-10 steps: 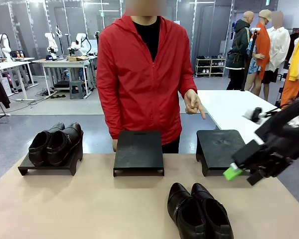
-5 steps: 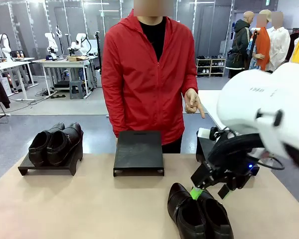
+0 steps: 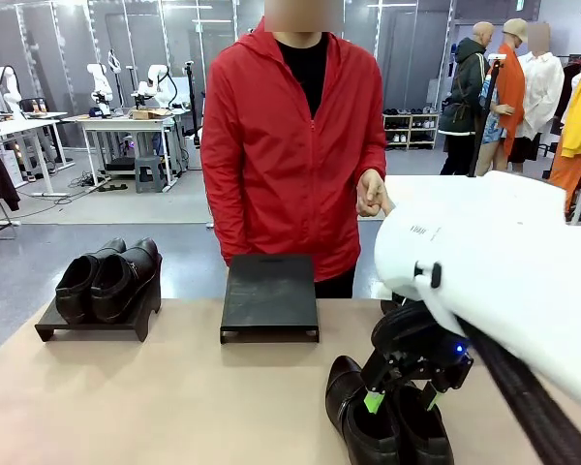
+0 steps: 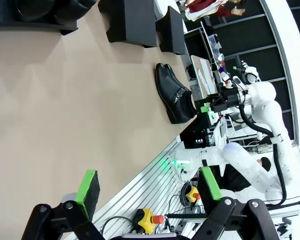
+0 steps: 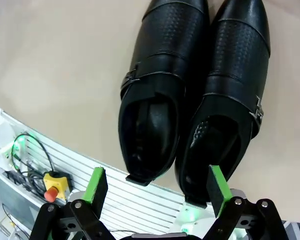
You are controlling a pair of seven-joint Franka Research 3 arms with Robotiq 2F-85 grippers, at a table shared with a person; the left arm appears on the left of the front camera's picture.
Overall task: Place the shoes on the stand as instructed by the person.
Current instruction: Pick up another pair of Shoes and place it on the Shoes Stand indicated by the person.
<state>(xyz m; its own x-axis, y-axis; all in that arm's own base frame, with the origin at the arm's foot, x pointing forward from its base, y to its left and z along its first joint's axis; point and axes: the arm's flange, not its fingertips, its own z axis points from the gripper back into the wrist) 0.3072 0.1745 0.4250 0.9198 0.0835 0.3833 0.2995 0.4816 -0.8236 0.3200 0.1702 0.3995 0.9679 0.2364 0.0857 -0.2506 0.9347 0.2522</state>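
Front view: you see your right gripper (image 3: 399, 397) low over the near pair of shoes (image 3: 363, 426) on the table (image 3: 155, 397). Its two fingers stand apart, so it is open and holds nothing. Its green pads hang by the back ends of the shoes. The other pair of shoes (image 3: 107, 279) sits on the left stand (image 3: 48, 325). The middle stand (image 3: 269, 295) is just beside that one. The person (image 3: 290, 145) in the red jacket stands at the far side, with one hand (image 3: 372, 192) held up near the big white arm (image 3: 494, 252).

Left wrist view: your left gripper (image 4: 149, 184) is open as well, with nothing between its fingers. It is well apart from the shoes. Far off, you see the near pair lying side by side, with the right gripper at their back ends.

Right wrist view: you look down on the near pair. The two shoes touch along their sides, with their toes pointing away from you. The open fingers hang by the heel ends. You cannot tell if the pads touch the leather. A yellow box with a red button (image 5: 52, 182) sits below the table edge.
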